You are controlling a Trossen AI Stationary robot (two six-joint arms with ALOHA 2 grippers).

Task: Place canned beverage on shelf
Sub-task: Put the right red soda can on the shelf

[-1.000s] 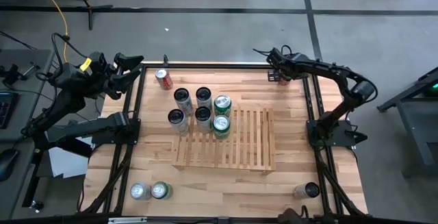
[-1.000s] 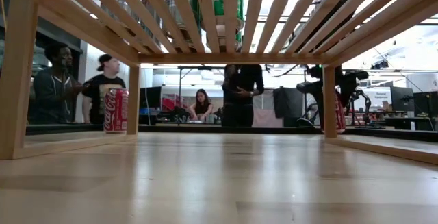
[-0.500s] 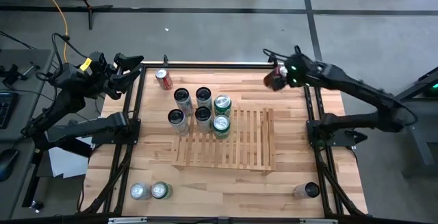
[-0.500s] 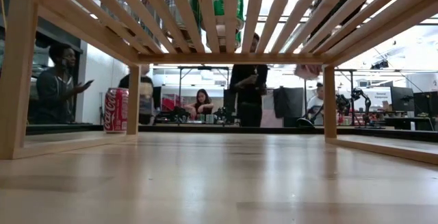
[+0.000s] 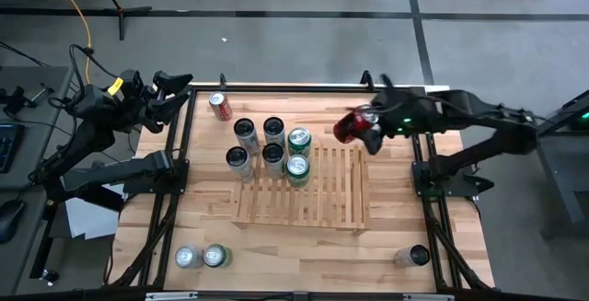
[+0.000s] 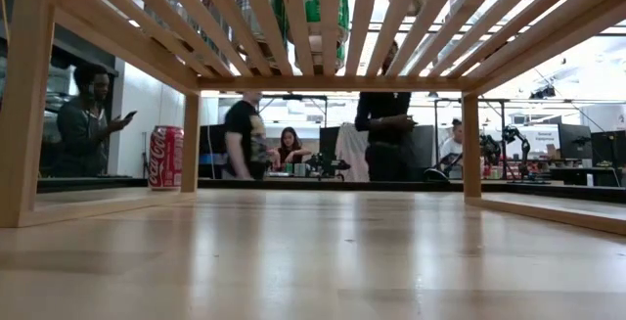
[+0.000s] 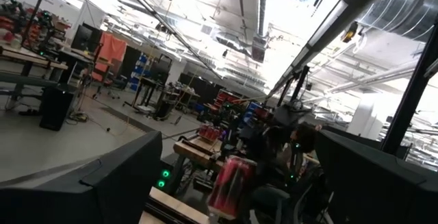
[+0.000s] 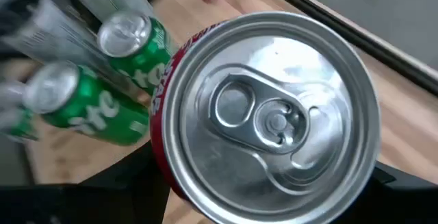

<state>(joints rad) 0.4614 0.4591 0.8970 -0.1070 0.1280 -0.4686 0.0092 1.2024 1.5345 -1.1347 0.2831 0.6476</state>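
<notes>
My right gripper (image 5: pixel 365 128) is shut on a red canned beverage (image 5: pixel 347 126) in the air over the far right corner of the slatted wooden shelf (image 5: pixel 327 195). The right wrist view looks onto the can's silver top (image 8: pixel 274 114). Several silver and green cans (image 5: pixel 271 149) stand at the shelf's far left corner, some on the slats. My left gripper (image 5: pixel 179 92) waits open beyond the table's far left corner, nothing between its fingers (image 7: pixel 102 183); its wrist view shows the red can (image 7: pixel 229 186) far off. My right gripper pinches the red can's side wall (image 8: pixel 163 125) just below the top rim between its two fingers (image 8: pixel 130 183), one on each side. The fingers slant down from the table's right side. The can hangs tilted, lifted clear of table and shelf.
Another red can (image 5: pixel 220 106) stands on the table at the far left, also seen under the shelf (image 6: pixel 165 157). Two cans (image 5: pixel 202 257) stand at the near left and one (image 5: pixel 416 256) at the near right. People stand in the room beyond the table.
My right gripper has risen from the table's far right corner with the red can and swung toward the shelf, tipping and rolling as it went. The can, which stood on the table, is now lifted clear.
</notes>
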